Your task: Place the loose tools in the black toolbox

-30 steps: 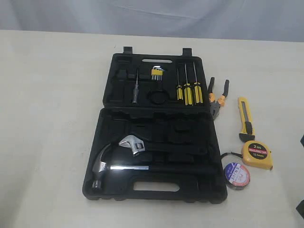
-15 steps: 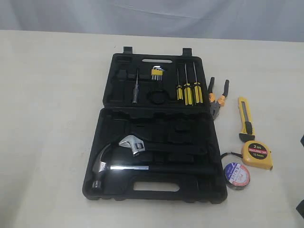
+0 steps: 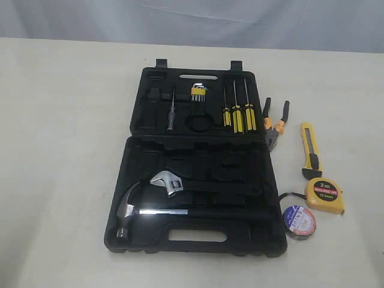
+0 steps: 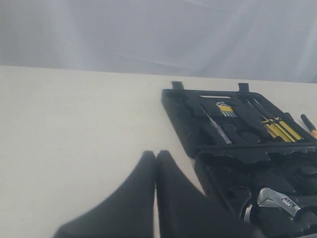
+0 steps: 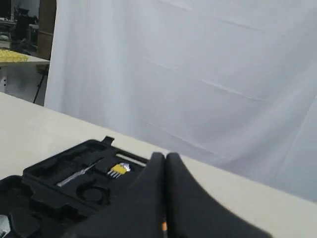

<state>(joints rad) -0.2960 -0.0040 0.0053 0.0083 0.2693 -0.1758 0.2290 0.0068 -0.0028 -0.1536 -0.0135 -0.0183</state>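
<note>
The black toolbox [image 3: 198, 237] lies open in the middle of the table. To its right on the table lie the loose tools: orange-and-black pliers [image 3: 274, 126], a yellow-black utility knife [image 3: 310, 150], a yellow tape measure [image 3: 324, 196] and a black tape roll [image 3: 299, 221]. Neither gripper shows in the exterior view. In its wrist view my left gripper [image 4: 156, 154] is shut and empty, above bare table beside the toolbox [image 4: 198, 114]. My right gripper [image 5: 165, 156] is also shut on nothing, raised above the table with the toolbox lid [image 5: 49, 173] beyond its tips.
Inside the case sit a steel hammer [image 3: 129, 207], an adjustable wrench [image 3: 168, 182], three yellow-black screwdrivers [image 3: 238, 117] and a hex key set [image 3: 198, 93]. A white curtain [image 3: 192, 18] hangs behind the table's far edge.
The dark parts of the right arm at the right edge of the exterior view have gone out of sight. The tools and the toolbox have not moved.
</note>
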